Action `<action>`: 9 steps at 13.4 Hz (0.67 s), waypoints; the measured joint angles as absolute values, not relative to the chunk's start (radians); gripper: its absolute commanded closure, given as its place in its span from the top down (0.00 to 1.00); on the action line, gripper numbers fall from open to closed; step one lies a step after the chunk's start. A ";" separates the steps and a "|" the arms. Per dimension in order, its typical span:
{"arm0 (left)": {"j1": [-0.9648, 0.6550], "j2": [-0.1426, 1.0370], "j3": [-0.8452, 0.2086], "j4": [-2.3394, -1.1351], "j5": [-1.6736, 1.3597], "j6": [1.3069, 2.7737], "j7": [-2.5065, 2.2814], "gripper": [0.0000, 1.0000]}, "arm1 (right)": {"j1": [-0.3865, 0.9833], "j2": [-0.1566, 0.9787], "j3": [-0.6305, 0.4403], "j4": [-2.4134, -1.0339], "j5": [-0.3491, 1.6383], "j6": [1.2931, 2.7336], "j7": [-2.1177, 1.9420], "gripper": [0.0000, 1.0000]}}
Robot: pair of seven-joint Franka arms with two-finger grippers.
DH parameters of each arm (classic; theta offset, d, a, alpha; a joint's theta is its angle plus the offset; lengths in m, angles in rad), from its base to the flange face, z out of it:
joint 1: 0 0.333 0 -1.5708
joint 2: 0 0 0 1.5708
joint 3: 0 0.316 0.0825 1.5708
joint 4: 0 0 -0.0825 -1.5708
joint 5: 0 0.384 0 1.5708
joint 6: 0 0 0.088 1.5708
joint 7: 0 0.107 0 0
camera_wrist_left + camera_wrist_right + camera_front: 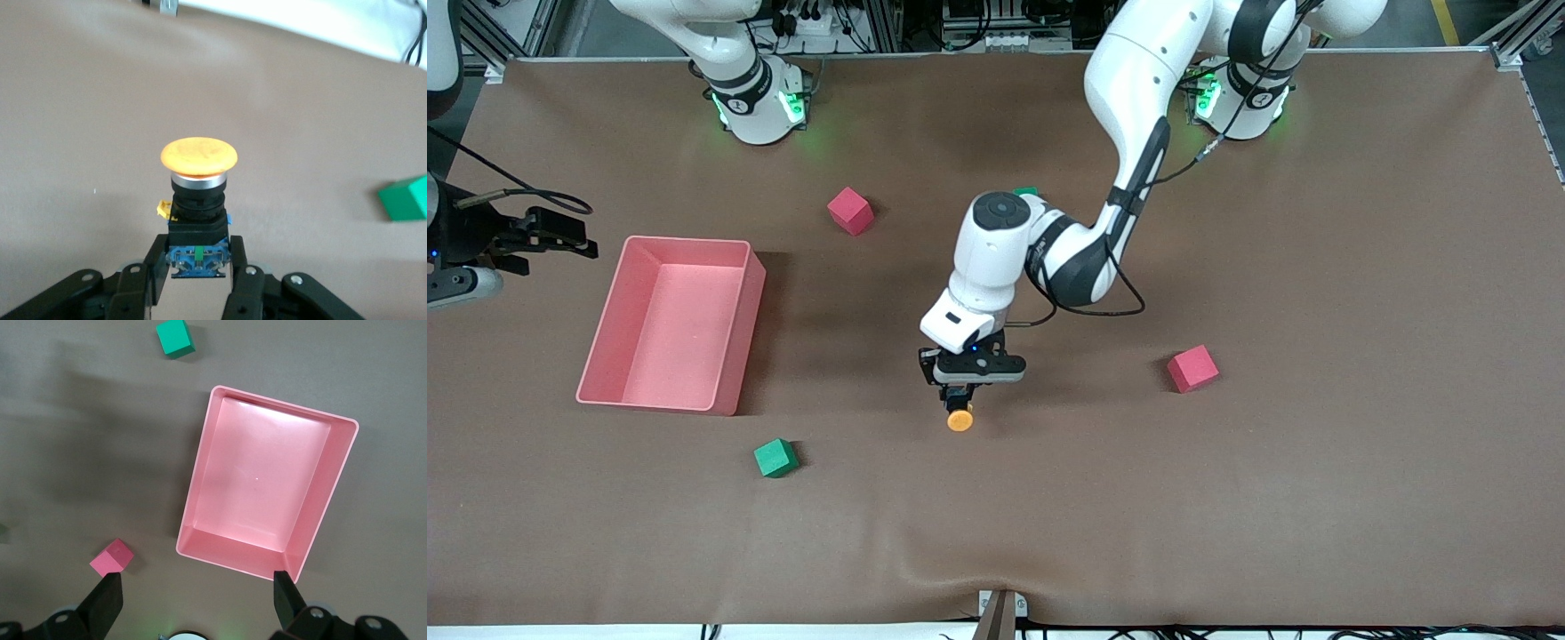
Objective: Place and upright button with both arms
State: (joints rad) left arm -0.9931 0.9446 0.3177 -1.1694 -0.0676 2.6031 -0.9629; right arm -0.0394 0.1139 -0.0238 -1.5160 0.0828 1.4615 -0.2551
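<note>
**Orange-capped button held at mid-surface**

Orange cap pointing toward the front camera, the button point(959, 416) is lying sideways in the left gripper point(959, 391), whose fingers point(235, 280) are clamping its black base well above the surface point(1227, 498) at the middle. To do this step well, keep the clamp on the base only, lower gently, and release once the body is resting steadily.

The right gripper point(560, 238) is waiting with fingers apart over the surface beside the pink bin point(734, 391). A green cube point(775, 458) and a red cube point(1192, 368) are lying well apart from the button; nothing is obstructing the spot beneath it.
</note>
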 measured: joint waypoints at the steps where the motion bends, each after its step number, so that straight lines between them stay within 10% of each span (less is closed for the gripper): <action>1: -1.023 0.945 0.349 -1.175 -0.020 2.609 -1.026 0.00 | -0.040 0.113 -0.024 -1.514 0.083 1.462 -0.250 1.00; 9: -1.096 0.980 0.382 -1.213 0.534 2.605 -1.658 0.00 | -0.052 0.107 -0.035 -1.456 0.082 1.462 -0.247 1.00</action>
State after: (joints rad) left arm -1.0962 0.9801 0.3821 -1.2133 0.5336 2.6045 -1.6579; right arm -0.0516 0.1067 -0.0351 -1.4560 0.0819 1.4622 -0.2465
